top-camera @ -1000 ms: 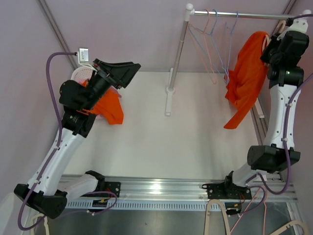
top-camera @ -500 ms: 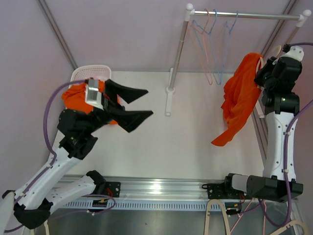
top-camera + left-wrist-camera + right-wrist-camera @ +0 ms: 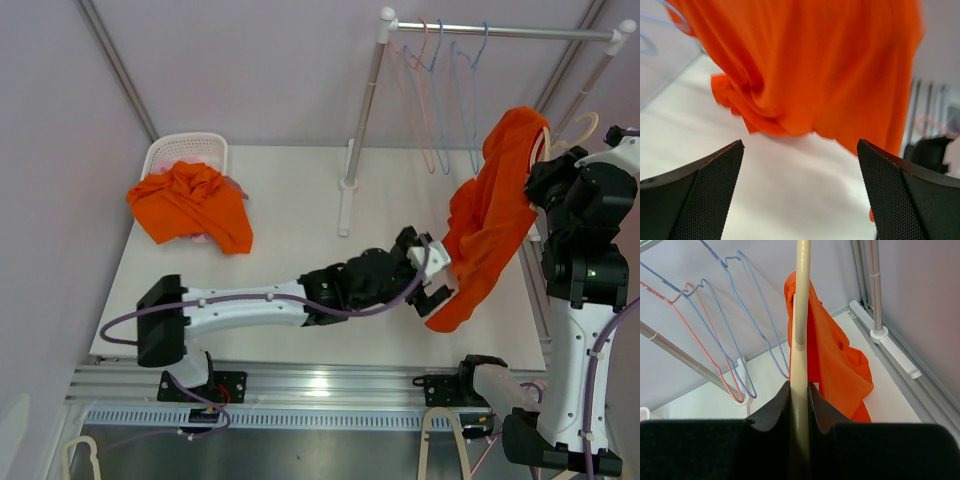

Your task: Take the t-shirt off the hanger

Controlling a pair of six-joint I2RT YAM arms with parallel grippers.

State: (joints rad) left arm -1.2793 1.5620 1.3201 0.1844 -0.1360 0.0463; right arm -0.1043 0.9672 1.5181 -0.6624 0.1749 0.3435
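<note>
Your left gripper (image 3: pixel 432 274) is on the near side of the garment rack (image 3: pixel 500 32), out over the table (image 3: pixel 300 230) in front of the rack's left half, with the arm stretched low across the tabletop. Its jaws are spread wide and released. In the left wrist view the orange folds hang just beyond the black fingertips, not between them.

The t-shirt (image 3: pixel 495 210) is on that same near side of the rack, close to its right end. It is draped over a wooden hanger (image 3: pixel 801 300), bunched, and its lower hem drops to the left gripper (contact there: can't tell from above).

Your right gripper (image 3: pixel 799 402) is near the rack's right end, just right of the shirt. Its jaws are clenched on the hanger's pale bar, which runs straight up between the pads in the wrist view, with the shirt hanging off the bar's far part.

On the rack's rail hang bare wire hangers (image 3: pixel 435 90), blue and pink, left of the shirt.

Well to the left of the rack's upright (image 3: pixel 365 100), at the far left corner of the table, sits a white basket (image 3: pixel 190 148). A second orange garment (image 3: pixel 190 205) is piled in it and spills over its near rim.
</note>
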